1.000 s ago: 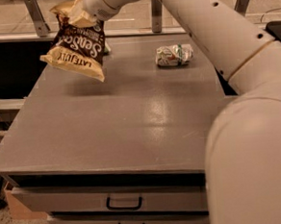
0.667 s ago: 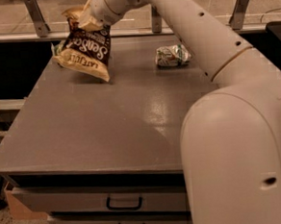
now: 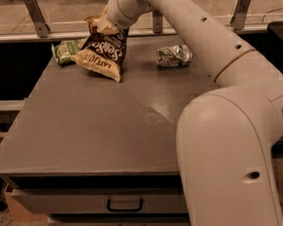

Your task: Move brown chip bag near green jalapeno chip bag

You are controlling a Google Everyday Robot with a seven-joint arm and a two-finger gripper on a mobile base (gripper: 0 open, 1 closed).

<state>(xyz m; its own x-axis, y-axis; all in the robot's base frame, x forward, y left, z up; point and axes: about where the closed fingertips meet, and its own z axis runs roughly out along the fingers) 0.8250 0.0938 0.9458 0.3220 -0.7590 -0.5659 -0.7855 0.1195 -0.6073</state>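
The brown chip bag hangs upside down at the back left of the grey table, its lower corner at or just above the tabletop. My gripper is opening on the bag's top end, with the arm reaching in from the right. The green jalapeno chip bag lies flat at the table's back left edge, right beside the brown bag on its left and partly hidden behind it.
A small silvery-white and green can lies at the back right of the table. A metal rail with slanted posts runs behind the table. Drawers with handles sit below the front edge. My own arm fills the right side.
The gripper has carried the brown bag to the right and lower. The green bag, hidden behind it before, now shows to its left.
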